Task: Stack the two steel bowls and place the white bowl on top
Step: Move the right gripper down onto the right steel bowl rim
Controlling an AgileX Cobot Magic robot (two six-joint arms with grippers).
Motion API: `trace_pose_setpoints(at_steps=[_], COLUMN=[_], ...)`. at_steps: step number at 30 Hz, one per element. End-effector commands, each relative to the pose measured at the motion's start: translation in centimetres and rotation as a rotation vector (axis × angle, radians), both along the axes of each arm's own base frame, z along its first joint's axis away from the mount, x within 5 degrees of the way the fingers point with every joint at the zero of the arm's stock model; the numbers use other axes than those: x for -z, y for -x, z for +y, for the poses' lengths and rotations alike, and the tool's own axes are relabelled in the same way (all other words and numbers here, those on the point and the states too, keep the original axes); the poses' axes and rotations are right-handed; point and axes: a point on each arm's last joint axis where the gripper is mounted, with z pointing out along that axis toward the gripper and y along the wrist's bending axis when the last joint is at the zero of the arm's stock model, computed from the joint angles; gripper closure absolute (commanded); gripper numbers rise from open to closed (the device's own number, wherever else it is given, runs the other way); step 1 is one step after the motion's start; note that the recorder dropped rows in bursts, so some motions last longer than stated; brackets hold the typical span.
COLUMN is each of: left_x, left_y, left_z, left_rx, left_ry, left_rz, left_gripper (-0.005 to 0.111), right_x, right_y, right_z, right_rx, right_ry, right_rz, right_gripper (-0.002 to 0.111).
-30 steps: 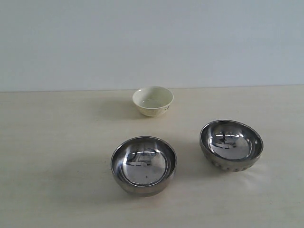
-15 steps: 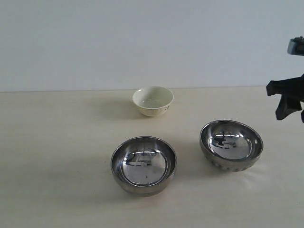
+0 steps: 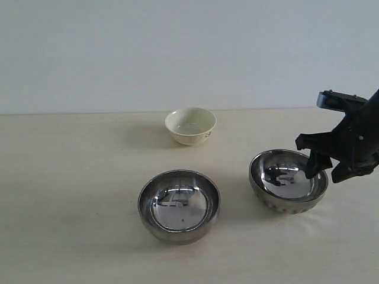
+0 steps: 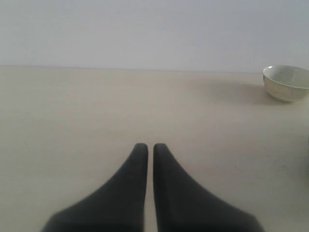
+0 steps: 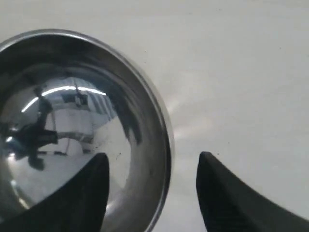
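- You see a plain pale grey wall (image 3: 177, 53) at the back.
- Your flat cream matte tabletop (image 3: 65, 177) meets it, softly lit.

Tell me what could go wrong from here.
1. The open right gripper straddles the rim of the dimpled bowl on one side; the slick steel may slip out or tip when pinched.
2. Held by one edge, it may hang tilted and knock the smooth bowl when set in.

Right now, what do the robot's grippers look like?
Both are matte black. The left gripper has two smooth fingers, broad at the base and curving to narrow rounded tips. The right gripper has the same tapered pair on a blocky, angular black body. No cables or markings show.
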Motion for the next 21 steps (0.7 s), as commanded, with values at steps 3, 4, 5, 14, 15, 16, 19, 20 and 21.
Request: trace_pose_setpoints(at_steps=[3,4,5,14,15,16,19,20,21], left_x=[0.0,0.0,0.0,0.0,0.0,0.0,0.0,0.0,0.0], left_y=[0.0,0.0,0.0,0.0,0.0,0.0,0.0,0.0,0.0], left_z=[0.0,0.0,0.0,0.0,0.0,0.0,0.0,0.0,0.0], left_rx=[-0.005,-0.005,-0.005,-0.005,-0.005,-0.005,-0.005,-0.005,-0.005], left_ry=[0.015,0.015,0.015,0.015,0.015,0.015,0.015,0.015,0.015], left_rz=[-0.009,-0.009,-0.009,-0.009,-0.009,-0.009,-0.009,-0.009,-0.009], left_gripper=[0.103,0.103,0.103,0.103,0.103,0.103,0.103,0.103,0.103], right_x=[1.7,2.0,2.2,3.5,3.5,3.5,3.5,3.5,3.4], right_y=[-0.8,-0.9,-0.9,-1.1,-1.0,-1.0,-0.8,-0.8,-0.7], right_z=[-0.1,-0.1,-0.1,-0.1,-0.1,-0.1,-0.1,0.0,0.0], right_rx=[0.004,0.002,0.0,-0.001,-0.004,-0.006,-0.008,-0.007,-0.008], right_ry=[0.022,0.023,0.026,0.03,0.029,0.027,0.021,0.02,0.017], right_rz=[-0.016,-0.012,-0.014,0.007,0.014,0.019,0.032,0.037,0.045], right_gripper=[0.06,0.06,0.06,0.108,0.108,0.108,0.108,0.108,0.108])
